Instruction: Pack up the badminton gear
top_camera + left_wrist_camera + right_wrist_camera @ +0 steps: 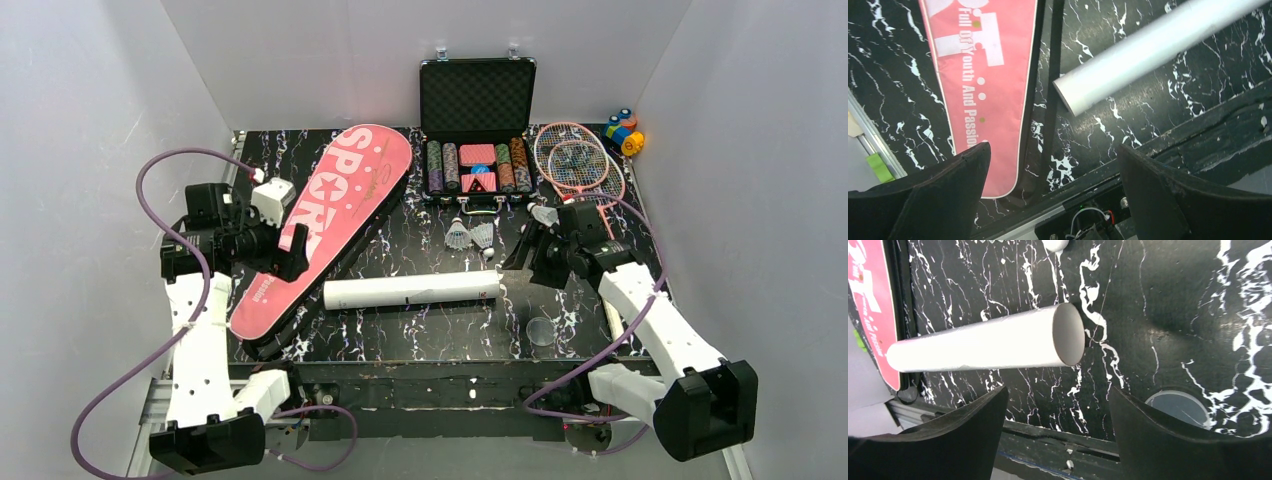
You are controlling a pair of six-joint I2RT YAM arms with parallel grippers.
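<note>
Tools gape wide and empty: left tool [1054,150] over the narrow end of the pink racket-shaped "SPORT" bag [330,215], right tool [1058,390] near one end of the long white tube [410,292] lying on the black marbled counter [400,335]; white feathered shuttlecocks [459,237] and two pink-framed rackets [575,160] lie beyond.

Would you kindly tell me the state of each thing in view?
Left gripper: open, empty.
Right gripper: open, empty.
Bag: lying flat; zip unclear.
Tube: lying on its side.
Rackets: unpacked, overlapping.
Shuttlecocks: loose, outside the tube.
Case: open, lid up.
</note>
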